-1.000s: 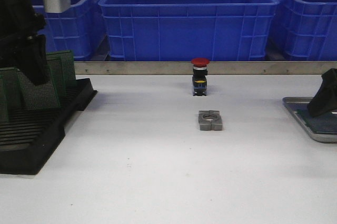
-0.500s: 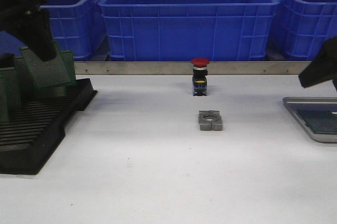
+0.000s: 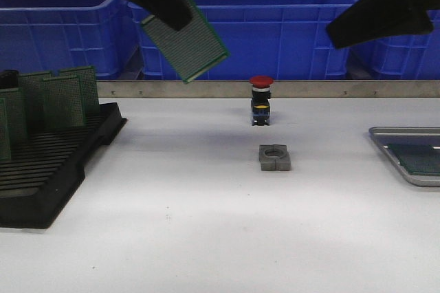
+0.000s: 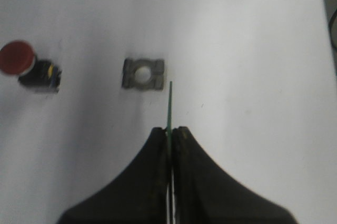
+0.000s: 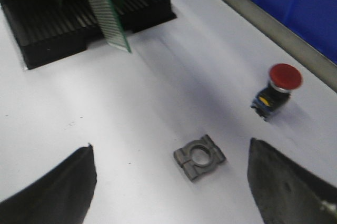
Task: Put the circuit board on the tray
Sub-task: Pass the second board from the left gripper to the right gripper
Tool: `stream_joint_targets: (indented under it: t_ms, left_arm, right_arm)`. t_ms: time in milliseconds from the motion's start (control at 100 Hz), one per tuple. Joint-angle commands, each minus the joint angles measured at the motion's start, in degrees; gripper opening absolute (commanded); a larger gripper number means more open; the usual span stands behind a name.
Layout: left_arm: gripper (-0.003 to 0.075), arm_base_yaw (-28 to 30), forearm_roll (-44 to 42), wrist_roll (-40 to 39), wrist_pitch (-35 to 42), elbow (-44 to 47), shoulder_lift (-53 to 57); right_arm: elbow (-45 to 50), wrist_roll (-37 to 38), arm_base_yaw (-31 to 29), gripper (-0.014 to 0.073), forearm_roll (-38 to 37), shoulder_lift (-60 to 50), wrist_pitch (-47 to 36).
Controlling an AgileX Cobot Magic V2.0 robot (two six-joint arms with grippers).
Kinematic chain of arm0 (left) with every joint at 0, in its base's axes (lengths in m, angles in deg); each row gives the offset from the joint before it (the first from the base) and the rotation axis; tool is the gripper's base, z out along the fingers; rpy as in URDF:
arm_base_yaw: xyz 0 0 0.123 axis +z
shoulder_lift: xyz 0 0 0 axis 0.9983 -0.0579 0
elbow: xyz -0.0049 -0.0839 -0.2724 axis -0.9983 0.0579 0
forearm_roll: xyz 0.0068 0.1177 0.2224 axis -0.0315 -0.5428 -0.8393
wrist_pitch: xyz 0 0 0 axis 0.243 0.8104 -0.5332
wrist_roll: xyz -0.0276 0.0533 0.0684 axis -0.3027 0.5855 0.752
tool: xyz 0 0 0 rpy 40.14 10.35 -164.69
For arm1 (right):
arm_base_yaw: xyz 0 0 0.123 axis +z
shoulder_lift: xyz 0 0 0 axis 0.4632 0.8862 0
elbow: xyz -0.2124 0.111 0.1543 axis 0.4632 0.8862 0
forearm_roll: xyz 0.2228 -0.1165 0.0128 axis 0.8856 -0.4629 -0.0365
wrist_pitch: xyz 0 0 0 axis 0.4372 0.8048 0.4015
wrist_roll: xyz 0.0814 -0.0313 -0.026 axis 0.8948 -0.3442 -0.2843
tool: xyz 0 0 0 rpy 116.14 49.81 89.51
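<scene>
You are in the carry step: your left gripper point(image 4: 169, 132) has its fingers pressed together on the edge of a green perforated circuit board point(image 3: 185, 36), which hangs tilted in the air, up and to the left of the red emergency-stop button point(image 3: 261, 100) and well clear of the table. The left wrist view shows the board edge-on as a thin green line pinched between the two black fingers, above the grey metal bracket point(image 4: 143, 73) that lies just in front of the button. The tray point(image 3: 392, 157), silver-grey with a low rim, sits on the table far to the right of the button, partly cut off by the frame edge, and a green board already seems to lie in it. Your right gripper point(image 5: 171, 182) is raised high, up and to the right of the button, its fingers spread wide and holding nothing. The board is on the opposite side of the button from the tray, so next you likely need either a handover to the waiting right gripper or a long reach across; either way, keep the pinch firm, since the grip is only on one edge.
</scene>
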State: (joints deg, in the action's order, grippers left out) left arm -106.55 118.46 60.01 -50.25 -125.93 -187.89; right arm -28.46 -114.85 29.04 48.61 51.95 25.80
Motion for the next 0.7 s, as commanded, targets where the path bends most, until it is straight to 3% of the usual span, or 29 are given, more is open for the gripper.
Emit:
stream_joint_targets:
  t_ms: [0, 430, 520, 690]
  left_arm:
    - [-0.0020, -2.63, 5.61, -0.64, -2.89, -1.77, 3.33]
    - [-0.0020, -9.95, 5.74, -0.64, -2.89, -1.77, 3.33]
    - [-0.0020, -9.95, 5.74, -0.64, -2.89, -1.77, 3.33]
    - [-0.0020, -9.95, 5.74, -0.64, -2.89, -1.77, 3.33]
  right_arm:
    - [-1.51, -1.17, 3.12, 0.0598, 1.86, -1.64, 0.93]
    - [-1.51, -3.20, 12.02, 0.0580, 2.78, 2.68, -0.47]
    - [-1.51, -3.20, 12.01, 0.0461, 4.84, 3.35, -0.47]
    - [-1.51, -3.15, 12.01, 0.0060, 6.27, 3.35, -0.80]
